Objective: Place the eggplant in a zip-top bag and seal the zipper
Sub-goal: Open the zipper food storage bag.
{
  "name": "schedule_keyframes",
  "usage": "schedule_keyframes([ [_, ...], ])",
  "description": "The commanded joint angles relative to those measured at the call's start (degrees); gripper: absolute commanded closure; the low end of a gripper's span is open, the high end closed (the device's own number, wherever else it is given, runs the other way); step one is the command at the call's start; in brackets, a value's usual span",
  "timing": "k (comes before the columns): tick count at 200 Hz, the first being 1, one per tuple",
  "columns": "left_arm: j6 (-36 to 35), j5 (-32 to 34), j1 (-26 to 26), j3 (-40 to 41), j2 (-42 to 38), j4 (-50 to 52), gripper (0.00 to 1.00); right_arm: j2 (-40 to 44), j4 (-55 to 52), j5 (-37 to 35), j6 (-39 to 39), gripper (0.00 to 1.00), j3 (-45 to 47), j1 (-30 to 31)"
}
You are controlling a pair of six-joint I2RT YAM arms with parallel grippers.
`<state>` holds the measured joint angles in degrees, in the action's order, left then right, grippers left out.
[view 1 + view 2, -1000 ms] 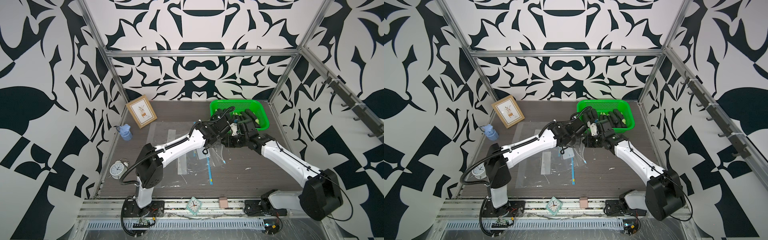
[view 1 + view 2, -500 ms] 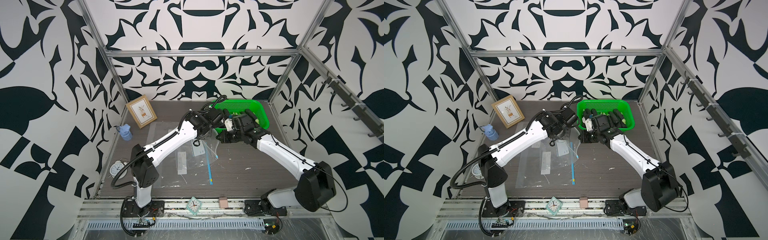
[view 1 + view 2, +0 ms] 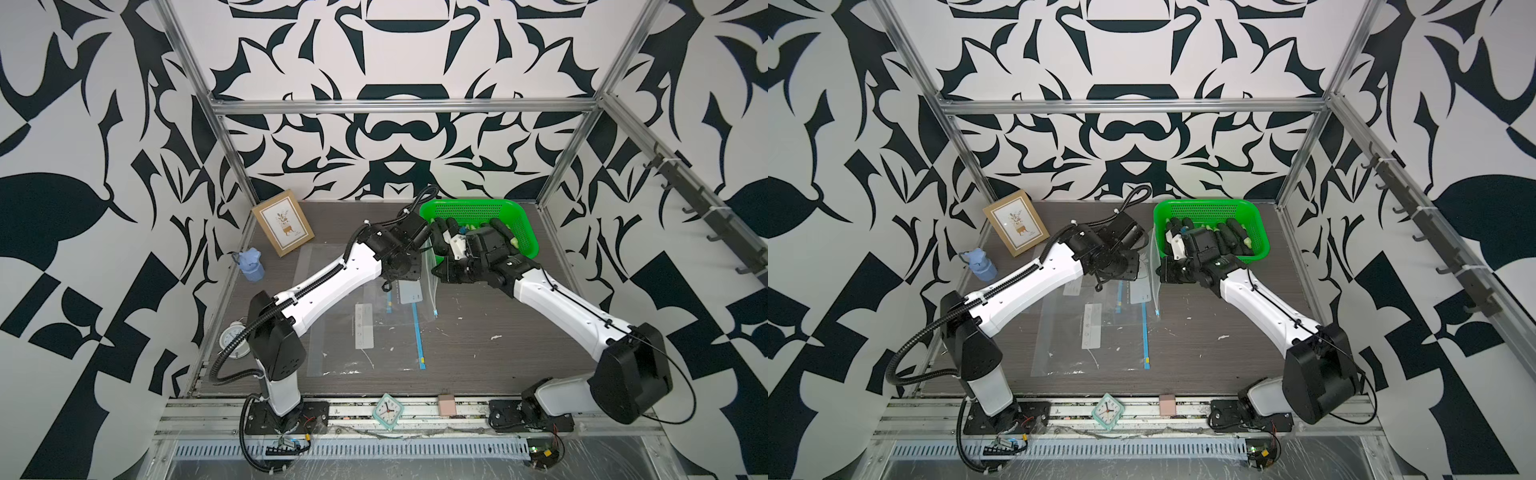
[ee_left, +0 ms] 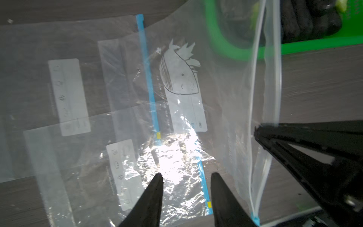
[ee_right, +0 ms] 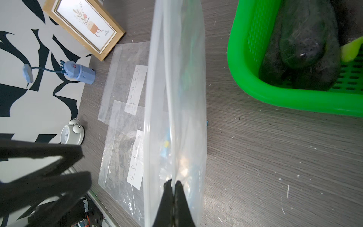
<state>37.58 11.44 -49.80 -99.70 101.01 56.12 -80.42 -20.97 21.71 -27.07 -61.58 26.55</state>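
Several dark eggplants lie in the green basket at the back right. My right gripper is shut on the edge of a clear zip-top bag, which hangs off the table just in front of the basket. My left gripper hovers beside that bag, open, with nothing between its fingers. In the right wrist view the left gripper's fingers show spread apart.
More clear bags with blue zippers lie flat mid-table. A framed picture, a blue toy and a round alarm clock line the left edge. A small square clock sits on the front rail.
The bag stayed close to the basket. The left gripper has let go of the bag and opened. The right gripper stays shut on it.
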Motion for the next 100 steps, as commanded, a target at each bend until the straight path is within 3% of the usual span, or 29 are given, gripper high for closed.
schedule_keyframes([
  [1, 1.54, -5.64, -0.05, 1.10, -2.03, -6.46, 0.55, 0.77, 2.33, -0.09, -0.88, 1.00, -1.72, 0.91],
  [100, -0.73, -3.93, 0.58, -2.43, 4.31, -5.36, 0.61, 1.11, 2.97, -0.80, -1.59, 1.00, -1.88, 3.68],
])
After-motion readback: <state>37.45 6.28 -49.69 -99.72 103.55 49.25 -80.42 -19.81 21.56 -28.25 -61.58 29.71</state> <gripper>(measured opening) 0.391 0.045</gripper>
